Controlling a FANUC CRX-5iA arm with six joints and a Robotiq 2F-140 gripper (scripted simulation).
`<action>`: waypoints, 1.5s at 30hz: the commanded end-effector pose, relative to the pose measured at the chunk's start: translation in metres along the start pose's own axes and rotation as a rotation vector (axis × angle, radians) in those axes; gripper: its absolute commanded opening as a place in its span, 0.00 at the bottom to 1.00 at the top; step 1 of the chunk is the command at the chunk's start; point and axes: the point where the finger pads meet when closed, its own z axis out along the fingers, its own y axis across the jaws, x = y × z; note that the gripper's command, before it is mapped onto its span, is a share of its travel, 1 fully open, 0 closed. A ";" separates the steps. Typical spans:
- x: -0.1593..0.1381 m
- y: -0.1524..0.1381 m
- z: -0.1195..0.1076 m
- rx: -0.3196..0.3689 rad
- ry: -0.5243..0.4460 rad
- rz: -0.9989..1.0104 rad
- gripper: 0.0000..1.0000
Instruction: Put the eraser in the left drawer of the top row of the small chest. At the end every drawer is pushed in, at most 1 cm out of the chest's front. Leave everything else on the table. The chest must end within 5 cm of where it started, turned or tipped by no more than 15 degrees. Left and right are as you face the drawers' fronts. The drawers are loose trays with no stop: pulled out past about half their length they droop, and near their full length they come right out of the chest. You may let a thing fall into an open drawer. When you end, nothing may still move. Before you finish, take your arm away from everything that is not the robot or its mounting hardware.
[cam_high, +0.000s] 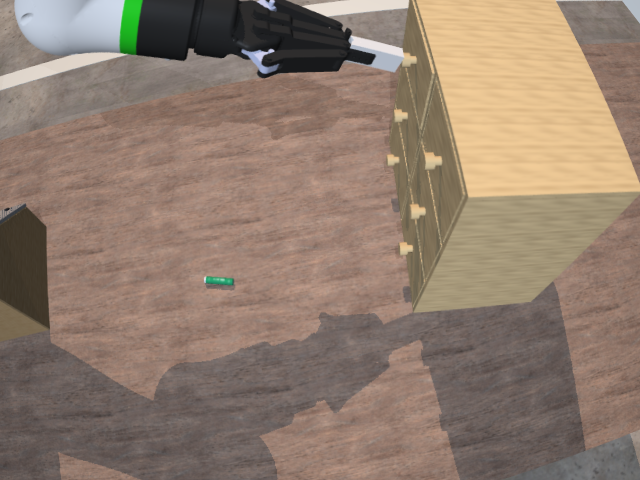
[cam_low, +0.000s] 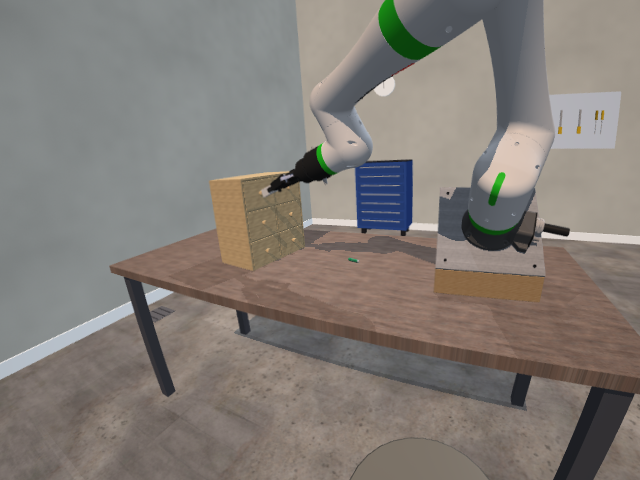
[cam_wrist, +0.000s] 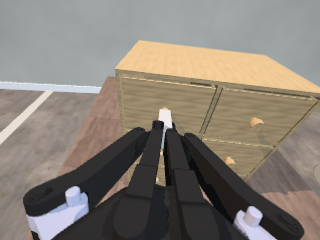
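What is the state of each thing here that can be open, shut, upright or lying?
gripper: shut, holding a white block, tips at the top left drawer's knob
top left drawer: appears pushed in
other drawers: pushed in
chest: upright on the table
green cylinder: lying on its side on the table

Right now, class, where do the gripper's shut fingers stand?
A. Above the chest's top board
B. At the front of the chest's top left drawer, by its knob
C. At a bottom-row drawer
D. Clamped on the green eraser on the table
B: in the top view the gripper, fingers shut on a white block, has its tips at the knob of the chest's top left drawer, while the green eraser lies apart on the table.
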 end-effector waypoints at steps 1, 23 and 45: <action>0.000 0.000 0.000 0.000 0.000 0.000 0.00; 0.000 0.000 0.000 0.000 0.000 0.000 0.00; -0.017 0.000 -0.048 0.000 0.000 0.000 0.00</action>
